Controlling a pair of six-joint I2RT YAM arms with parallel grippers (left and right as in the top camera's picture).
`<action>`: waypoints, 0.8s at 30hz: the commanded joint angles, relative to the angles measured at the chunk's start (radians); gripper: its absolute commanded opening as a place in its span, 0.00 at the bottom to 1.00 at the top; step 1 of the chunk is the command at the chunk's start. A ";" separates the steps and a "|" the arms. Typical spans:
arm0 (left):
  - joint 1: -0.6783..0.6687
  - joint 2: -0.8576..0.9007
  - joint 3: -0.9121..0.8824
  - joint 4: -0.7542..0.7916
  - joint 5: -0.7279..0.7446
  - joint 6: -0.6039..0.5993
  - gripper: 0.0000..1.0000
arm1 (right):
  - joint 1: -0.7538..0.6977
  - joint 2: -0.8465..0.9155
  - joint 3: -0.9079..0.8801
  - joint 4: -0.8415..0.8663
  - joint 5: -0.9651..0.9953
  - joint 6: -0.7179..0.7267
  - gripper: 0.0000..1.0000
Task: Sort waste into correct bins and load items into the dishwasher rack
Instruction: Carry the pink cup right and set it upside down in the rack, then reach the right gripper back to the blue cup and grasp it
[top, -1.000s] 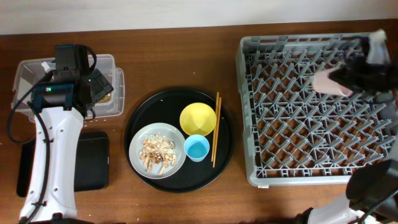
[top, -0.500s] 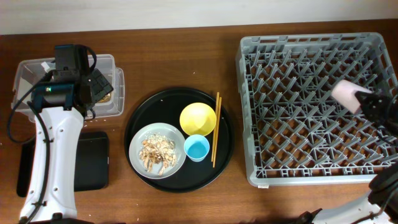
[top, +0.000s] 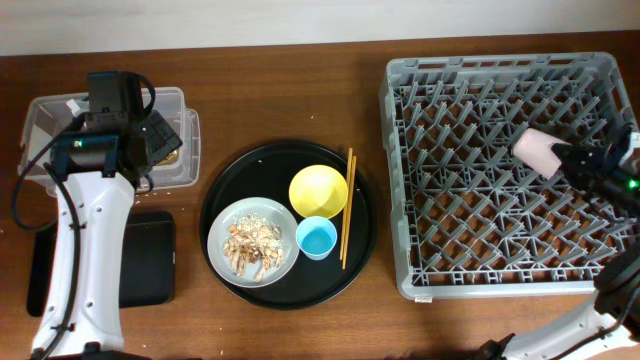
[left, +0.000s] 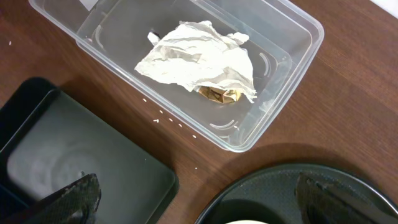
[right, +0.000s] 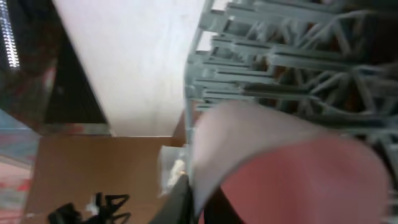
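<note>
Tissue (left: 199, 59) and wrapper (left: 219, 94) lie in the clear tub (left: 292, 43), left hand (left: 196, 191) spread wide above it; scraps (top: 250, 245), bowl (top: 318, 190), blue cup (top: 316, 238) and chopsticks (top: 347, 205) sit on the round tray (top: 225, 195); right hand (top: 562, 158) grips the pink cup (top: 533, 150) over the rack (top: 470, 230)

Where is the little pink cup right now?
In the overhead view, the pink cup is at the right side of the grey dishwasher rack, gripped by the right gripper.
</note>
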 joint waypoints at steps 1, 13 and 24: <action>0.002 0.005 0.000 -0.001 0.000 -0.013 0.99 | -0.046 0.010 -0.009 -0.008 0.164 -0.066 0.17; 0.002 0.005 0.000 -0.001 0.000 -0.013 0.99 | -0.132 -0.183 -0.006 -0.194 0.463 0.035 0.24; 0.002 0.005 0.000 -0.001 0.000 -0.013 0.99 | 0.196 -0.655 -0.006 -0.576 0.462 -0.237 0.26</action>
